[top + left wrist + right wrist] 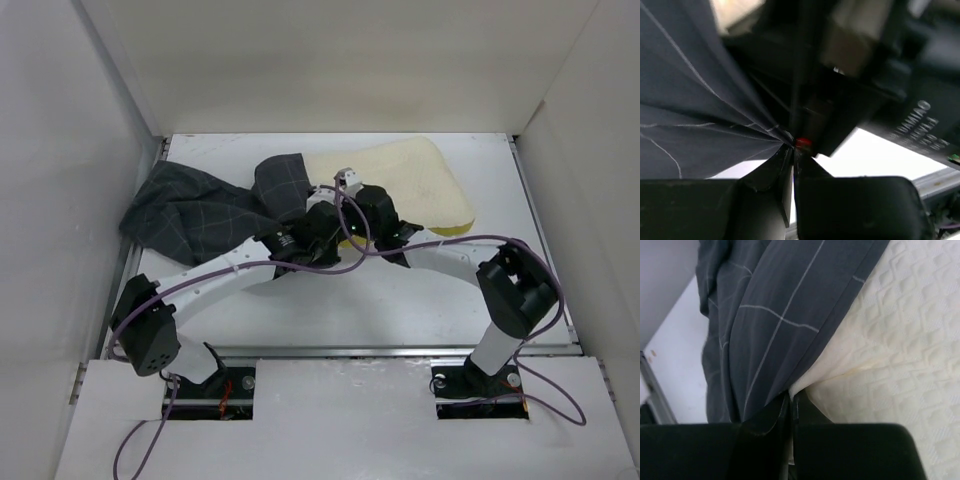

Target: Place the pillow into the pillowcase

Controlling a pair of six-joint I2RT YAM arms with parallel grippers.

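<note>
arms [215,275]: white, black joints; cables [330,268]: purple; left end effector [792,150]: black

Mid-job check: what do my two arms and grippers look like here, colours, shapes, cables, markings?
The left arm and right arm have white curved links between blocky black joint housings. A purple cable trails along each. The left gripper and right gripper are black and taper toward the tips. White lettering marks one black housing, too blurred to read reliably.

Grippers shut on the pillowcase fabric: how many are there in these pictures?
2. The left gripper pinches a gathered fold of the pillowcase; the right gripper pinches its edge, right beside the pillow. No other gripper is in view.
</note>
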